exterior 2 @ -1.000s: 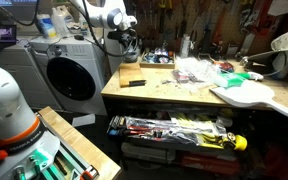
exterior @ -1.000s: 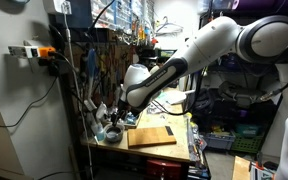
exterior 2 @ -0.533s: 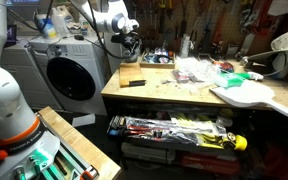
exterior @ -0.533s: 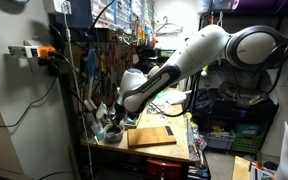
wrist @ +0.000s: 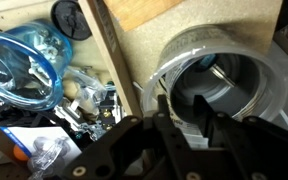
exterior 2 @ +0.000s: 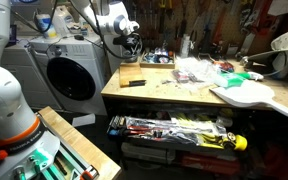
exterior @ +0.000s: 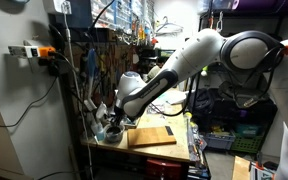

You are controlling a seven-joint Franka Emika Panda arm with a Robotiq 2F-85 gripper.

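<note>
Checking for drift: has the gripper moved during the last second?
Yes. The gripper has come down slightly toward the metal bowl, edging away from the fixed wooden board.

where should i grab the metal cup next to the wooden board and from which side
Grip the metal cup by its rim wall, coming straight down from above. It stands upright beside the wooden board with its open mouth up. The wall looks thin and the body rather wide, so one finger inside and one outside is likely the surest pinch. The end effector hangs open over the rim.
</note>
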